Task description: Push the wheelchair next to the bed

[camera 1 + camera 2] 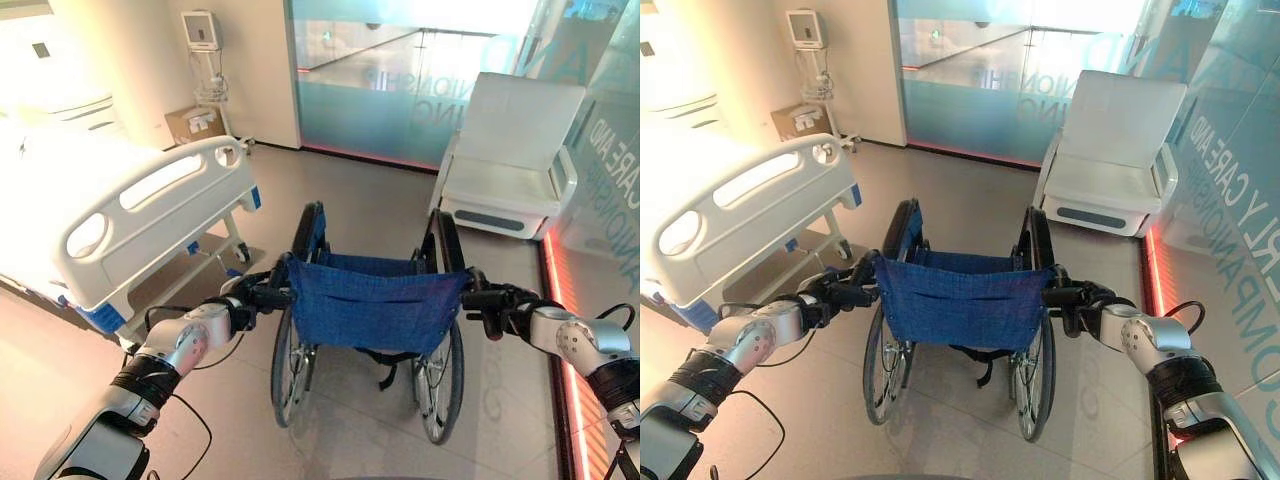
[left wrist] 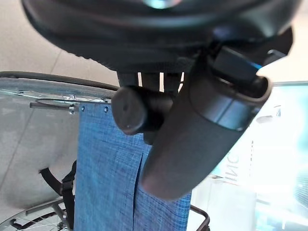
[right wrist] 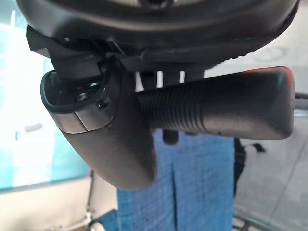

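Observation:
A wheelchair (image 1: 368, 300) with a blue cloth back and black frame stands in front of me on the floor, facing away. My left hand (image 1: 248, 296) is closing on its left push handle (image 2: 137, 111). My right hand (image 1: 500, 303) is shut on the right push handle (image 3: 221, 108), with the thumb (image 3: 113, 139) lying over the top of it. The white hospital bed (image 1: 130, 225) stands to the left, its footboard roughly level with the wheelchair's left wheel and a short gap away.
A white recliner chair (image 1: 510, 160) stands ahead on the right against a glass wall (image 1: 400, 80). A monitor on a stand (image 1: 205, 60) and a cardboard box (image 1: 193, 124) are at the back left. Open floor lies between the bed and the recliner.

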Available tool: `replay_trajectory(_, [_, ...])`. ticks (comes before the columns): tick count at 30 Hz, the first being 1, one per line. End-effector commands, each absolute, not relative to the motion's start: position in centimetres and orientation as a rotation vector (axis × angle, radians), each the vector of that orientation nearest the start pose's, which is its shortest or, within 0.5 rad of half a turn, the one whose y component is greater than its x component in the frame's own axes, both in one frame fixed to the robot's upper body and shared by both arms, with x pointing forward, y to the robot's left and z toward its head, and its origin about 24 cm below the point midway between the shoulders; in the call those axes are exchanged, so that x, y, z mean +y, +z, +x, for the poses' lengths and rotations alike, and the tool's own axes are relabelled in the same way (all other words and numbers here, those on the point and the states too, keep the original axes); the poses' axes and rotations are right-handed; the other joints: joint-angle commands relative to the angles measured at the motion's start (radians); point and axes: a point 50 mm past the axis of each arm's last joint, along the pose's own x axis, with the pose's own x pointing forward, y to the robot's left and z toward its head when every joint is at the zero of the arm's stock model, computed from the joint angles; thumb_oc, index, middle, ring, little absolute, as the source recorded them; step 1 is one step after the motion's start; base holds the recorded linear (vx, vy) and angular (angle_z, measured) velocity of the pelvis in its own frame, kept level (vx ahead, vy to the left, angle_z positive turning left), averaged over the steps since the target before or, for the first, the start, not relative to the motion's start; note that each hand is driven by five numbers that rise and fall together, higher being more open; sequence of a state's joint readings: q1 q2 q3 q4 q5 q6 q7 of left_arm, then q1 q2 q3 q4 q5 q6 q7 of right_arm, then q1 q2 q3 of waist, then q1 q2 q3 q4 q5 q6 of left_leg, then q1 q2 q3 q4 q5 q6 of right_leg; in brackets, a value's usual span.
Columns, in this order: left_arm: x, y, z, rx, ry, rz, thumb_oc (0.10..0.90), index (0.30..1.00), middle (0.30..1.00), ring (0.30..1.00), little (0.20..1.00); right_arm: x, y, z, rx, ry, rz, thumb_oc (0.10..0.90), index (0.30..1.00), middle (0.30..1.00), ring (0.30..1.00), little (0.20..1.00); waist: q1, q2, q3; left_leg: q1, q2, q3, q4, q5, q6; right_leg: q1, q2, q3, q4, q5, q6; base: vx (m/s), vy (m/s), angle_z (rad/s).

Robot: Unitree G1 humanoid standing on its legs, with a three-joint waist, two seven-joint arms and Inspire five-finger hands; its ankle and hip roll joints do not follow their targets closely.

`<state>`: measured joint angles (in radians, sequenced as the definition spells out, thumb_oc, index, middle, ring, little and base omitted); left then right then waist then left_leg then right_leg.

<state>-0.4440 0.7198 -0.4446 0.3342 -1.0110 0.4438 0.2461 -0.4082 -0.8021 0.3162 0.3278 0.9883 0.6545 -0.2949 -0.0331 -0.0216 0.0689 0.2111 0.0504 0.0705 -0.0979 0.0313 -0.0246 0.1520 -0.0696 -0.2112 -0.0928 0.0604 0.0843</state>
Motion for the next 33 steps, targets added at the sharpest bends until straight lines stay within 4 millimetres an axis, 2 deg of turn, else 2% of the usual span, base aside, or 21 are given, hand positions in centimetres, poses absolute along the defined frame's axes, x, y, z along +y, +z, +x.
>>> replay_trajectory(1, [17.5, 13.9, 35.6, 0.185, -0.196, -0.143, 0.4, 0.3, 0.3, 0.3, 0.3, -15.1, 9.1, 32.3, 0.526, 0.341, 0.216, 0.4, 0.3, 0.3, 0.3, 0.3, 0.023, -0.001, 0.008, 0.005, -0.105, 0.0, 0.011, -0.036, 0.039, 0.049, -0.015, 0.009, 0.06, -0.04, 0.022, 0.03, 0.032, -0.08])
replay_trajectory(8, [17.2, 14.0, 36.1, 0.188, -0.183, -0.158, 0.4, 0.3, 0.3, 0.3, 0.3, -15.7, 9.6, 33.1, 0.488, 0.296, 0.135, 0.4, 0.3, 0.3, 0.3, 0.3, 0.018, -0.004, 0.015, 0.012, -0.114, 0.01, 0.023, -0.047, 0.051, 0.039, -0.025, 0.024, 0.086, -0.042, 0.028, 0.03, 0.047, -0.04])
replay_trajectory(16, [17.1, 14.0, 36.6, 0.216, -0.182, -0.175, 0.4, 0.3, 0.3, 0.3, 0.3, -16.1, 10.3, 34.1, 0.485, 0.257, 0.129, 0.4, 0.3, 0.3, 0.3, 0.3, 0.018, -0.005, 0.027, 0.003, -0.125, 0.023, 0.065, -0.068, 0.067, 0.016, -0.046, 0.037, 0.135, -0.044, 0.04, 0.02, 0.074, -0.01])
replay_trajectory(21, [17.6, 14.1, 37.1, 0.239, -0.175, -0.197, 0.4, 0.3, 0.3, 0.3, 0.3, -16.8, 10.9, 34.9, 0.476, 0.226, 0.136, 0.4, 0.3, 0.3, 0.3, 0.3, 0.016, 0.003, 0.05, -0.02, -0.135, 0.02, 0.122, -0.084, 0.084, -0.029, -0.073, 0.054, 0.235, -0.054, 0.05, 0.01, 0.114, -0.02])
replay_trajectory(24, [17.9, 14.3, 37.4, 0.253, -0.167, -0.207, 0.4, 0.3, 0.3, 0.3, 0.3, -17.2, 11.0, 35.1, 0.482, 0.215, 0.139, 0.4, 0.3, 0.3, 0.3, 0.3, 0.01, 0.005, 0.061, -0.031, -0.143, 0.016, 0.142, -0.091, 0.092, -0.073, -0.094, 0.071, 0.31, -0.02, 0.057, 0.03, 0.128, -0.04])
replay_trajectory(27, [18.5, 14.0, 37.7, 0.327, -0.155, -0.219, 0.4, 0.3, 0.3, 0.3, 0.3, -18.3, 11.3, 35.5, 0.51, 0.201, 0.142, 0.4, 0.3, 0.3, 0.3, 0.3, 0.005, 0.021, 0.072, -0.042, -0.146, 0.014, 0.158, -0.09, 0.094, -0.125, -0.127, 0.086, 0.425, 0.044, 0.045, 0.07, 0.161, 0.03])
replay_trajectory(31, [19.3, 13.7, 37.9, 0.373, -0.139, -0.243, 0.4, 0.3, 0.3, 0.3, 0.3, -18.9, 11.8, 36.0, 0.54, 0.196, 0.135, 0.4, 0.3, 0.3, 0.3, 0.3, 0.008, 0.034, 0.074, -0.042, -0.144, 0.03, 0.159, -0.09, 0.094, -0.158, -0.147, 0.073, 0.503, 0.074, 0.04, 0.08, 0.111, 0.03])
replay_trajectory(33, [19.7, 13.4, 38.0, 0.407, -0.124, -0.237, 0.4, 0.3, 0.3, 0.3, 0.3, -19.2, 12.1, 36.4, 0.563, 0.199, 0.128, 0.4, 0.3, 0.3, 0.3, 0.3, 0.01, 0.033, 0.068, -0.035, -0.148, 0.042, 0.154, -0.094, 0.093, -0.168, -0.144, 0.061, 0.467, 0.07, 0.04, 0.17, 0.054, 0.03])
